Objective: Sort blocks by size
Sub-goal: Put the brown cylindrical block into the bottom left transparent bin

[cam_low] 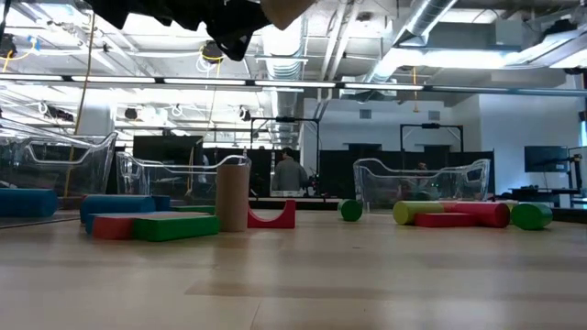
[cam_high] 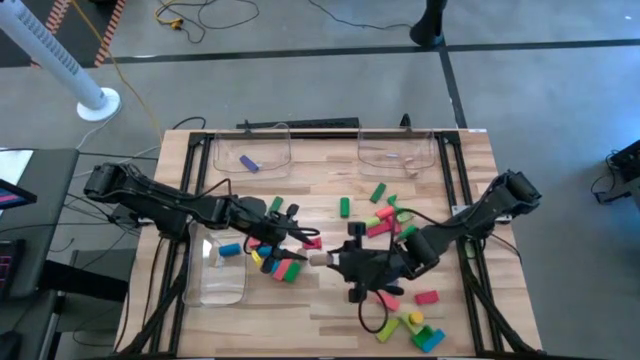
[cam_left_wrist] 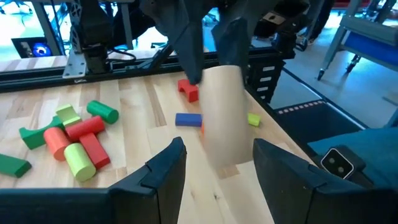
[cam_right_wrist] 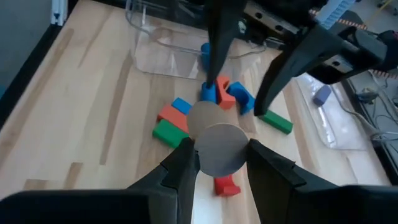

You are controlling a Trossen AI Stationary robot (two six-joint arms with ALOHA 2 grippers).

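Observation:
My right gripper [cam_high: 336, 260] is shut on a plain wood cylinder [cam_high: 318, 258] lifted over the table's middle. My left gripper [cam_high: 298, 240] is open, and its fingers [cam_left_wrist: 165, 171] stand on either side of the cylinder's free end [cam_left_wrist: 225, 146] without touching it. Coloured blocks lie loose on the table: a cluster [cam_high: 281, 266] under the left gripper, another [cam_high: 385, 222] to the right, and more [cam_high: 421, 335] near the front. In the low view a second wood cylinder [cam_low: 232, 195] stands upright on its end beside a red arch [cam_low: 271, 216]. My right gripper pinches the wood cylinder's curved sides [cam_right_wrist: 198, 163] between its two fingers at the end nearest the wrist. The fingers lie along the cylinder, coming from the table's right. The cylinder sticks out past the fingertips toward the left gripper, lifted clear of the table.
Two clear bins [cam_high: 250, 150] [cam_high: 397, 150] stand at the far edge, the left one with a purple block [cam_high: 249, 163]. A third clear bin [cam_high: 220, 272] at the left holds a blue block [cam_high: 229, 249]. Bare wood lies along the near left of the table [cam_high: 290, 325].

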